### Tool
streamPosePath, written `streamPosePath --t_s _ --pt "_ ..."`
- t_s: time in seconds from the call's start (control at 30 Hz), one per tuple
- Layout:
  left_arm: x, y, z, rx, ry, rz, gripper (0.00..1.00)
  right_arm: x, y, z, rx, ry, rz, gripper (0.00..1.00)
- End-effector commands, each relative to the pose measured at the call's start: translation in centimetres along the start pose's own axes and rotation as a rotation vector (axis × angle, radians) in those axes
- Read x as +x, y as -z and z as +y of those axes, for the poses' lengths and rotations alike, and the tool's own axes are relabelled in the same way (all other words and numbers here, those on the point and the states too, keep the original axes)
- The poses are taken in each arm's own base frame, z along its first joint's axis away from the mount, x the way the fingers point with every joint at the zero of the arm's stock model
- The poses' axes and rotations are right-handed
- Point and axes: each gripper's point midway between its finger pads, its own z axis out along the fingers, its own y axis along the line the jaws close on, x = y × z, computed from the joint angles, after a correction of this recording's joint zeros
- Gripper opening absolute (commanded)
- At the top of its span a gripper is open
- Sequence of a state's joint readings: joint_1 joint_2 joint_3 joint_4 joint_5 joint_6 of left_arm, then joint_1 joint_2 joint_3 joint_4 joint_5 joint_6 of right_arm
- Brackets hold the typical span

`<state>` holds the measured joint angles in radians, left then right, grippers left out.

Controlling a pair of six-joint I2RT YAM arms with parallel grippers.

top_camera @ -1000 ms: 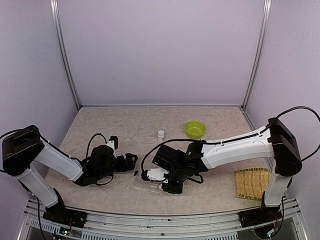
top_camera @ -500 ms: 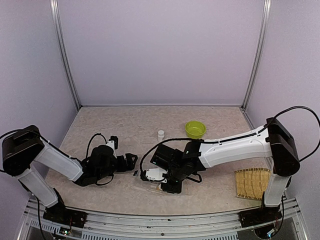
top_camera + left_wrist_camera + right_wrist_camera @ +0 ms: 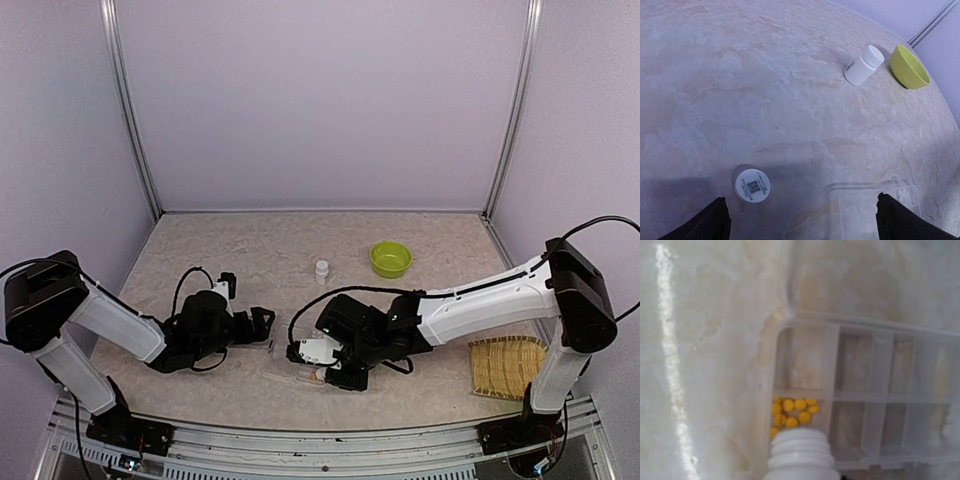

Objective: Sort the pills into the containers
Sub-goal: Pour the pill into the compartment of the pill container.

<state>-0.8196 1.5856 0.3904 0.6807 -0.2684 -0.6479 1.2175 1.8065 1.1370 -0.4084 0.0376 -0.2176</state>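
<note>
From above, the left arm lies low across the lower left of the frame. Its left tool [image 3: 262, 322] is spread wide and grasps nothing. The right arm reaches in from the right edge to the lower centre. There the right tool [image 3: 318, 355] is clenched on an open white plastic bottle [image 3: 306, 350], held over a flat clear plastic pill box [image 3: 285, 364] on the pale marbled counter [image 3: 250, 250]. A second small white capped bottle [image 3: 321, 270] stands near the centre, with a lime-green bowl [image 3: 390, 259] to its right. A woven straw mat [image 3: 505, 366] lies at the lower right.

In the left wrist view, the two black fingers [image 3: 710, 224] sit in the bottom corners, far apart, with a printed cap and a corner of the clear pill box between them. A round white cap with a printed code [image 3: 752, 185] lies flat at lower left. The capped bottle is at upper right beside the green bowl, and a corner of the pill box shows at the lower right.

In the right wrist view, the threaded mouth of the held bottle fills the bottom centre, and the tool's own fingers are out of frame. Just above the mouth, a cluster of small yellowish-orange round pills [image 3: 792, 412] lies in the lower-left corner compartment [image 3: 796, 416] of the pill box. The neighbouring cells show only clear plastic.
</note>
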Motion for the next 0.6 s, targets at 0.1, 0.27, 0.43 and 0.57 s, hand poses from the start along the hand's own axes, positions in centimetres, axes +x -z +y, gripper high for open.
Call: streamPosePath --t_s 0.1,0.27,0.43,0.57 --pt "0.3 0.1 0.0 0.006 0.002 0.005 0.99 -0.6 0.8 0.4 0.029 0.010 -0.123 0.22" --pt "0.3 0.2 -0.2 0.010 0.004 0.002 0.99 -1.8 1.8 0.3 0.041 0.003 -0.220 0.22" --pt "0.3 0.3 -0.3 0.010 0.003 0.000 0.99 -2.8 2.7 0.2 0.049 0.001 -0.299 0.22" --pt "0.2 0.3 -0.4 0.007 -0.001 0.000 0.99 -3.5 3.7 0.3 0.049 0.000 -0.369 0.22"
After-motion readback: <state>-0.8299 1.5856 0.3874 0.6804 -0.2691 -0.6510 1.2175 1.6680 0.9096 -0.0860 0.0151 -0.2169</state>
